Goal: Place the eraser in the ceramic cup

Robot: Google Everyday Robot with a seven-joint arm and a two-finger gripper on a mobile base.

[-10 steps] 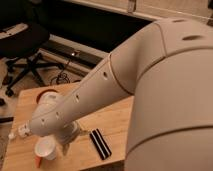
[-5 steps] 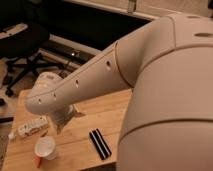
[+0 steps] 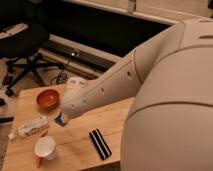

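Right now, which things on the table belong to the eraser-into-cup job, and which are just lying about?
Job: eraser; cup; tool, at the arm's end, over the table.
Lying about: bowl; packet; small blue object.
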